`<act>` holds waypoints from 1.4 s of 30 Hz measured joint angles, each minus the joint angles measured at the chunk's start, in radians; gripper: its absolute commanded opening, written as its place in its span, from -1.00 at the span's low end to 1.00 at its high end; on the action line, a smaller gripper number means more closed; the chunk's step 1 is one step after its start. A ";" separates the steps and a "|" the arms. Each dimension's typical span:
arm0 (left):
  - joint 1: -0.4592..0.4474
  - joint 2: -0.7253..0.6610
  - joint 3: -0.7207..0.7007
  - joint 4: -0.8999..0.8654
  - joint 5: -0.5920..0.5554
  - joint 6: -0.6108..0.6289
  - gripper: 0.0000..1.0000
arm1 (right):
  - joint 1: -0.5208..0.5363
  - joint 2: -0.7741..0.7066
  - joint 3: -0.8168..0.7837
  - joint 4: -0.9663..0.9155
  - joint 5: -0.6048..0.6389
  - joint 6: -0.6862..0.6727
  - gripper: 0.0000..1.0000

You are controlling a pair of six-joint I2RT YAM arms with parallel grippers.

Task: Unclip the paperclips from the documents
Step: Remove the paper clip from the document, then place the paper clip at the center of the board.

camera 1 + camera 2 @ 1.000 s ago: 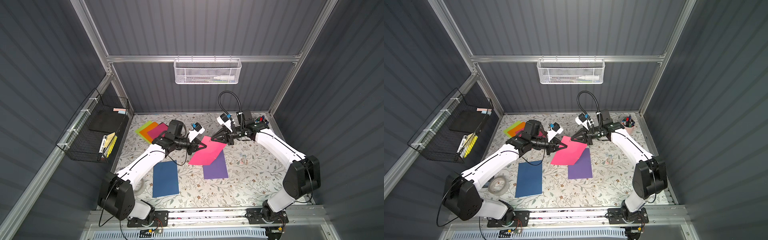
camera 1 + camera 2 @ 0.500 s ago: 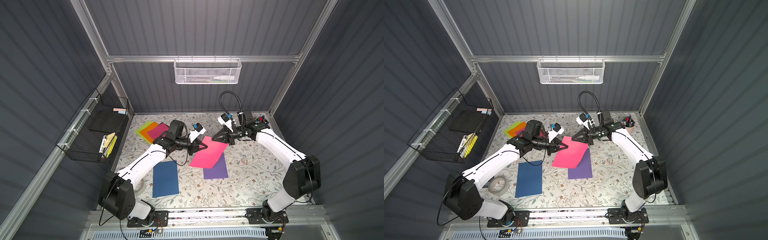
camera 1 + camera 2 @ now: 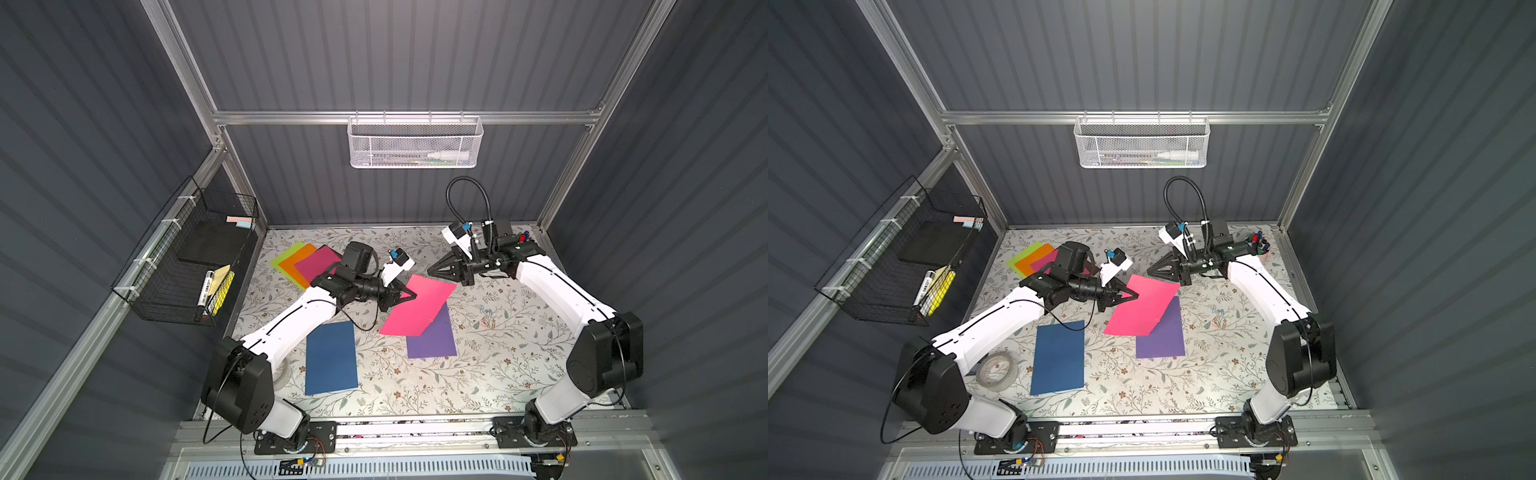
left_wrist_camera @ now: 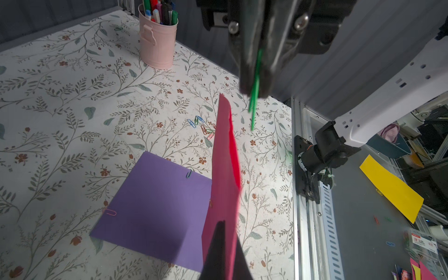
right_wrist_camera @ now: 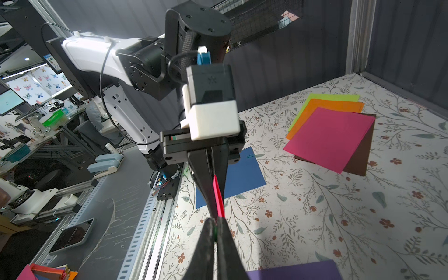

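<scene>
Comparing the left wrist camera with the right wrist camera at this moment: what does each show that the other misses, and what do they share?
Only the left wrist view shows the pen cup, the loose paperclips on the table, and the green clip and pink clip on the purple sheet.
Only the right wrist view shows the fanned stack of sheets and the navy sheet.
Both show the pink sheet edge-on in the shut left gripper, the right gripper shut on a green paperclip, and part of the purple sheet.
</scene>
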 measured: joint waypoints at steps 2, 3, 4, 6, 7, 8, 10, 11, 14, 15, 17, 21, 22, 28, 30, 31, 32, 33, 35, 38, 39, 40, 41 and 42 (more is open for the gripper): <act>-0.002 0.002 0.000 -0.006 -0.005 0.000 -1.00 | -0.002 0.000 0.000 0.002 0.001 0.001 -0.90; -0.002 0.002 0.000 -0.009 -0.006 0.000 -1.00 | -0.002 0.000 0.000 0.004 0.003 0.002 -0.91; -0.003 0.002 0.000 -0.011 -0.008 0.000 -1.00 | -0.004 0.000 0.000 0.007 0.010 0.004 -0.92; -0.003 0.002 0.000 -0.020 -0.012 0.004 -1.00 | -0.015 0.000 0.000 0.017 0.040 0.028 -0.93; -0.003 0.002 0.000 -0.025 -0.013 0.007 -1.00 | -0.024 0.000 0.000 0.024 0.063 0.047 -0.93; -0.002 0.001 0.002 -0.029 -0.014 0.008 -1.00 | -0.034 -0.003 -0.009 0.047 0.091 0.076 -0.93; -0.002 0.000 0.008 -0.033 -0.019 0.010 -1.00 | -0.059 -0.023 -0.056 0.102 0.157 0.142 -0.93; -0.002 -0.003 0.011 -0.032 -0.023 0.010 -1.00 | -0.071 -0.037 -0.087 0.124 0.195 0.176 -0.93; -0.002 -0.019 0.013 -0.030 -0.039 0.010 -1.00 | -0.108 -0.075 -0.191 0.162 0.324 0.273 -0.93; -0.002 -0.024 0.013 -0.028 -0.044 0.009 -1.00 | -0.120 -0.085 -0.224 0.167 0.365 0.303 -0.93; -0.002 -0.033 0.013 -0.014 -0.060 0.005 -1.00 | -0.142 -0.103 -0.298 0.172 0.454 0.359 -0.94; -0.002 -0.045 0.013 0.018 -0.088 -0.011 -1.00 | -0.170 -0.110 -0.407 0.136 0.610 0.443 -0.95; -0.002 -0.048 0.013 0.027 -0.093 -0.017 -1.00 | -0.172 -0.109 -0.428 0.121 0.649 0.461 -0.96; -0.002 -0.068 0.013 0.072 -0.119 -0.040 -1.00 | -0.175 -0.076 -0.470 0.061 0.815 0.545 -0.86; -0.002 -0.074 0.013 0.082 -0.127 -0.048 -1.00 | -0.175 -0.055 -0.470 0.046 0.860 0.560 -0.61; -0.002 -0.079 0.013 0.086 -0.133 -0.053 -1.00 | -0.175 -0.046 -0.469 0.037 0.882 0.566 -0.42; -0.002 -0.084 0.013 0.091 -0.137 -0.056 -1.00 | -0.175 -0.037 -0.468 0.026 0.902 0.576 -0.29; -0.002 -0.090 0.013 0.097 -0.140 -0.060 -1.00 | -0.175 -0.031 -0.468 0.019 0.917 0.576 -0.19; 0.000 -0.105 0.011 0.120 -0.140 -0.073 -1.00 | -0.175 -0.028 -0.466 0.006 0.941 0.581 -0.07; 0.012 -0.130 0.005 0.146 -0.133 -0.088 -1.00 | -0.175 -0.035 -0.466 0.014 0.932 0.563 0.09; 0.016 -0.136 0.004 0.153 -0.129 -0.091 -1.00 | -0.175 -0.043 -0.470 0.023 0.915 0.551 0.13; 0.020 -0.141 0.003 0.161 -0.119 -0.093 -1.00 | -0.175 -0.061 -0.478 0.043 0.887 0.540 0.19; 0.026 -0.143 0.003 0.169 -0.107 -0.093 -1.00 | -0.175 -0.082 -0.489 0.064 0.853 0.528 0.27; 0.031 -0.143 0.003 0.173 -0.096 -0.093 -1.00 | -0.175 -0.109 -0.504 0.093 0.808 0.513 0.32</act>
